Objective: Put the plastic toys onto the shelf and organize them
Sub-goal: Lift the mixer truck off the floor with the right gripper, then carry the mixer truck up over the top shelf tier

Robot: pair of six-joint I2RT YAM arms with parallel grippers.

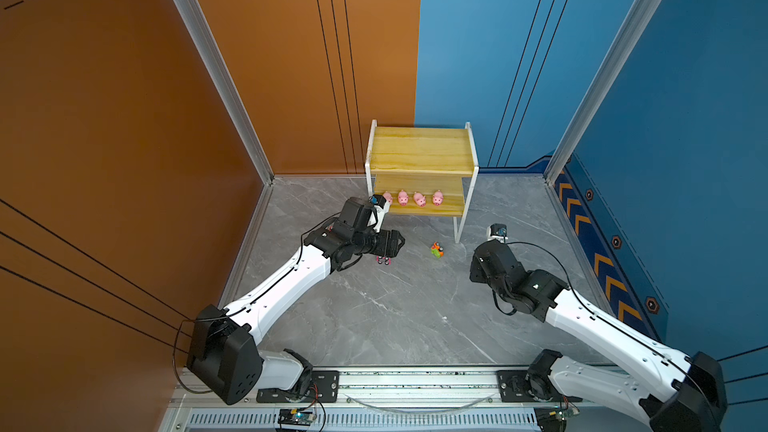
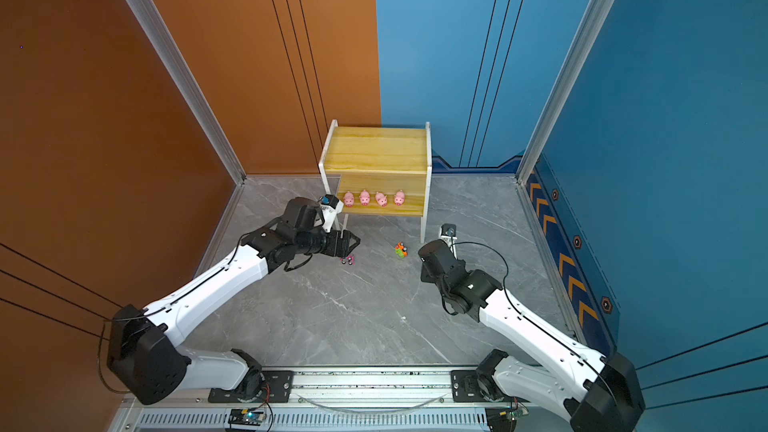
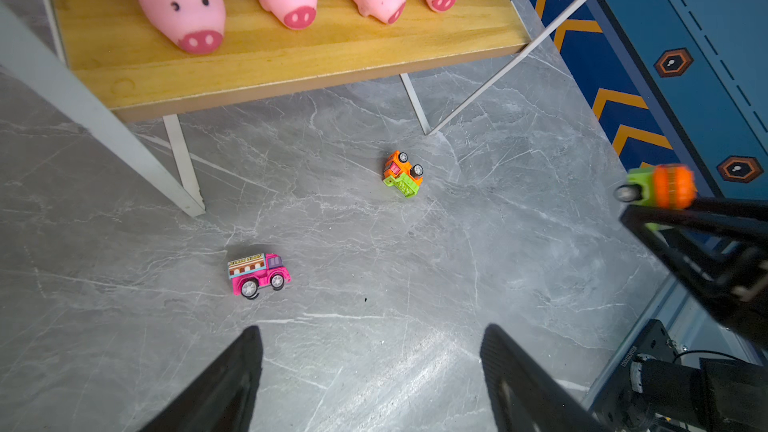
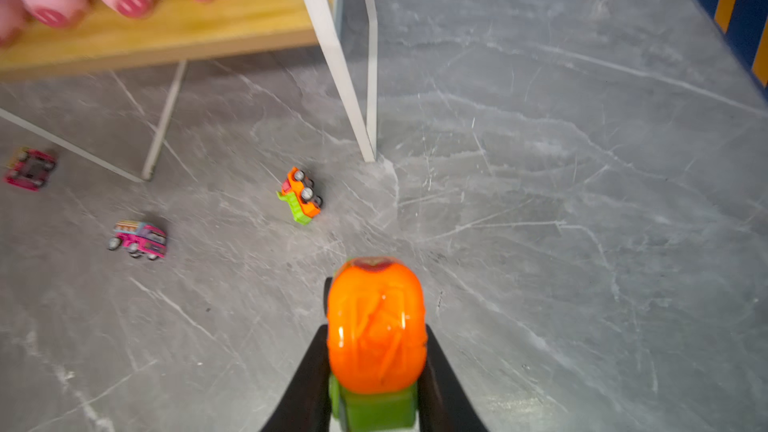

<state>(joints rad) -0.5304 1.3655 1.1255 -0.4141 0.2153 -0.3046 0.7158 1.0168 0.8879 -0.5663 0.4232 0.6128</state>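
Observation:
My right gripper [image 4: 375, 336] is shut on an orange and green toy car [image 4: 376, 326], held above the floor to the right of the shelf [image 1: 422, 149]; the left wrist view shows this car [image 3: 660, 187] too. Several pink pigs [image 1: 419, 198] stand in a row on the lower board [image 3: 291, 64]. My left gripper [image 3: 374, 351] hangs open over bare floor, near a pink car [image 3: 257, 274]. An orange-green car [image 1: 436, 250] lies tipped over by the shelf's front right leg. A second pink car [image 4: 30, 168] lies upside down on the floor to the left of the shelf.
The shelf's top board [image 2: 376, 149] is bare. White frame legs [image 4: 345, 76] stand close to the tipped car. Orange and blue walls close in the grey marble floor [image 1: 395, 317], and a metal rail [image 1: 415, 380] runs along the front.

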